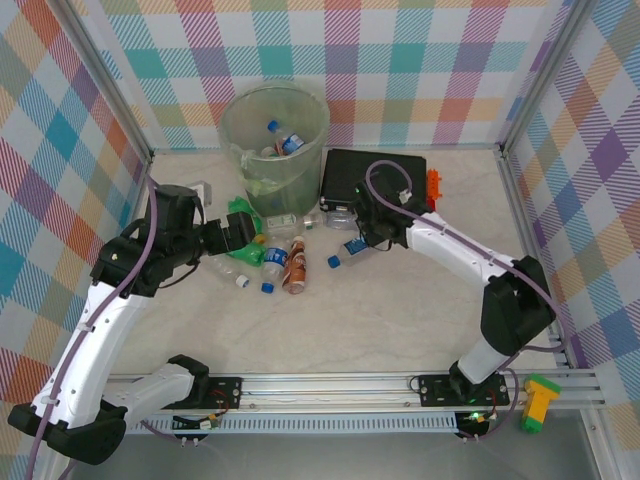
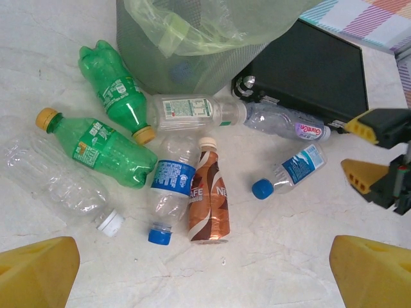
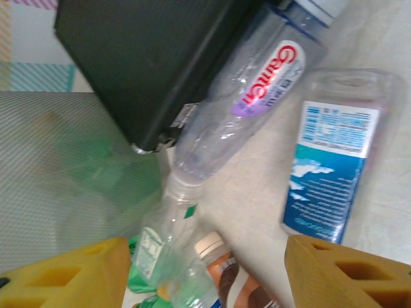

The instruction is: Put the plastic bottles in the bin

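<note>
The bin point(image 1: 275, 140) stands at the back with a liner bag and some bottles point(image 1: 286, 142) inside. Loose plastic bottles lie before it: two green ones point(image 2: 106, 151), a clear one with a white cap point(image 2: 61, 186), a blue-labelled one point(image 2: 168, 186), a brown one point(image 2: 209, 192), a clear white-labelled one point(image 2: 192, 110) and a clear red-lettered one point(image 3: 257, 96). A small blue-labelled bottle point(image 3: 331, 170) lies apart to the right. My left gripper point(image 2: 204, 282) hangs open above the loose bottles near the brown one. My right gripper point(image 3: 209, 282) is open, raised over the small bottle, holding nothing.
A flat black case point(image 1: 375, 178) lies right of the bin, with the red-lettered bottle against its front edge. An orange piece point(image 1: 433, 185) sits at the case's right end. Checked walls close the back and sides. Bare table point(image 1: 380, 320) stretches toward the near rail.
</note>
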Action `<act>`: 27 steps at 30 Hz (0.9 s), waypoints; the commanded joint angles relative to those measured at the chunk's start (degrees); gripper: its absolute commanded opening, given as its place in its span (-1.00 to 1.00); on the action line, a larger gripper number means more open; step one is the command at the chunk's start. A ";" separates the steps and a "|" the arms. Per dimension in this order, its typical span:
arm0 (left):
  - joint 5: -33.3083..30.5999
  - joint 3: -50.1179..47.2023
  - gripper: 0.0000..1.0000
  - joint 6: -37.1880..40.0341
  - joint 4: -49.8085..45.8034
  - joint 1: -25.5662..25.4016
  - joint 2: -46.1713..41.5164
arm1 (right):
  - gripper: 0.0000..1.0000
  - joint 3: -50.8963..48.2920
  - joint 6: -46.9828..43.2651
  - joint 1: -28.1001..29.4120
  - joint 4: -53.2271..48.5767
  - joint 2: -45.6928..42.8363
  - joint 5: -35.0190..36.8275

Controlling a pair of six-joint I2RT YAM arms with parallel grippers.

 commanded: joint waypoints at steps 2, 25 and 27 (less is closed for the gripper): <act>-0.37 1.62 0.99 -0.78 -0.03 -0.40 -0.09 | 0.43 -0.02 -1.32 0.37 -3.38 0.62 -0.52; -1.07 1.02 0.99 -0.38 -1.25 -0.40 -0.27 | 0.73 0.90 -0.85 -2.33 -4.98 17.84 -8.15; -1.07 1.10 0.99 -0.41 -1.26 -0.40 -0.21 | 0.67 1.61 -1.26 -2.52 -5.00 19.10 -8.65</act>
